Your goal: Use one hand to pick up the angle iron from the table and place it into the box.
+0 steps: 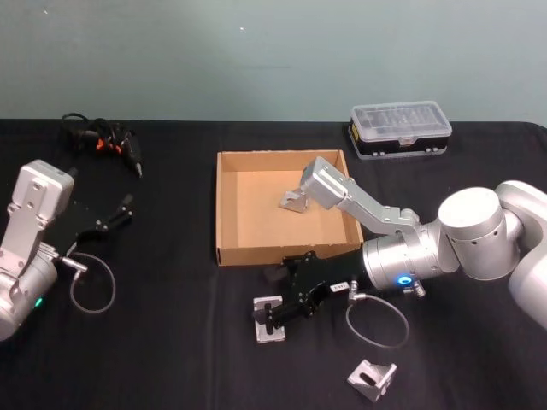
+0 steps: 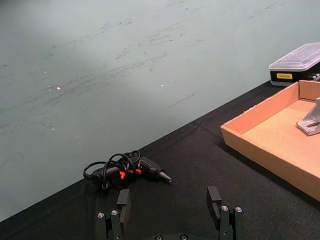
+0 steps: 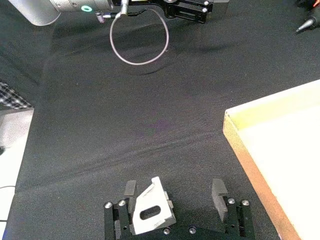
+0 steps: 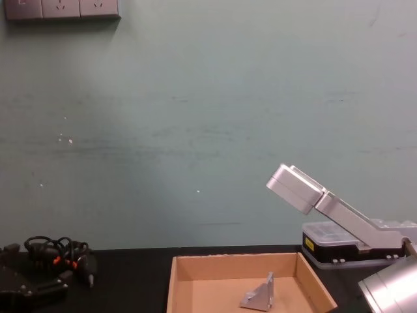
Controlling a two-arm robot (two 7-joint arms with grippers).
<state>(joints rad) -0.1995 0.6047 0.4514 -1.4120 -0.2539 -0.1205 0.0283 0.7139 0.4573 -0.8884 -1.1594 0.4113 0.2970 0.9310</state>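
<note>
The right gripper (image 3: pixel 174 190), a black two-finger hand on a silver wrist, is low over the flat black table (image 1: pixel 171 342), just in front of the near wall of the shallow tan cardboard box (image 1: pixel 218 209). Its fingers are apart, and the small silver L-shaped angle iron (image 3: pixel 150 211) lies on the table between them. It is not centred there: it sits close against one finger, while the other finger (image 3: pixel 218 192) stands clearly away from it. I judge that closing will first push the piece sideways before both pads hold it, so it may turn a little. Its slotted face looks upward, and the slot runs roughly across the gap, from finger to finger.

The left gripper (image 2: pixel 168 196) is parked far on the left of the table with open fingers, well apart from the piece — the right arm is clearly the nearer one.

The right wrist view gives this off-centre position; in the head view the gripper covers part of the piece. The head view gives other things: a second silver angle iron (image 1: pixel 295 202) already inside the box, and a third silver angle iron (image 1: pixel 373 379) lying on the table nearer to the robot — the box is just beside the gripper, so the carry should be short.
</note>
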